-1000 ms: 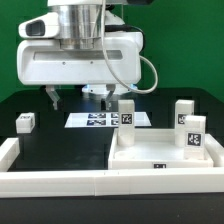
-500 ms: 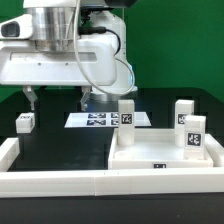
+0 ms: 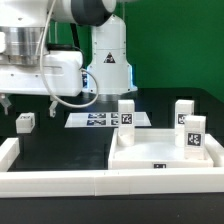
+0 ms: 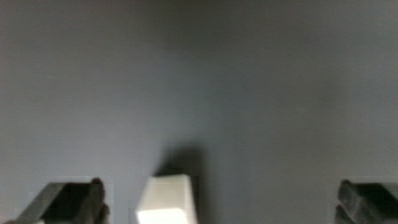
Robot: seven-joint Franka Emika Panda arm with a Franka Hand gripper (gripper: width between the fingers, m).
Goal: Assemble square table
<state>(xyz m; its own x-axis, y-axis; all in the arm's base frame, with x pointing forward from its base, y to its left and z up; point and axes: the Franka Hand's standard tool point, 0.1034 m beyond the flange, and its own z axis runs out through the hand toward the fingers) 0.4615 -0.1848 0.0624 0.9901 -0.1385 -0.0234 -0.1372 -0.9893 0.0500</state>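
White plastic parts lie on a black table, and we see the gripper above the one loose leg.

Nearest in the exterior view is the long white U-shaped rail [image 3: 60,178] along the front edge. Behind it, on the exterior view's right, lies the square panel [image 3: 150,152] with three legs [image 3: 127,115] standing upright on it. Further back are the marker board [image 3: 105,120] and, well apart on the exterior view's left, the fourth leg [image 3: 25,122] alone on the table. The gripper [image 3: 28,103] hangs over that side, jaws spread wide and holding nothing. In the wrist view the leg [image 4: 167,200] shows between the two fingers [image 4: 71,200], nearer to one of them, its long axis across the line that joins them. We judge the next move is down, after a small shift to centre the leg.
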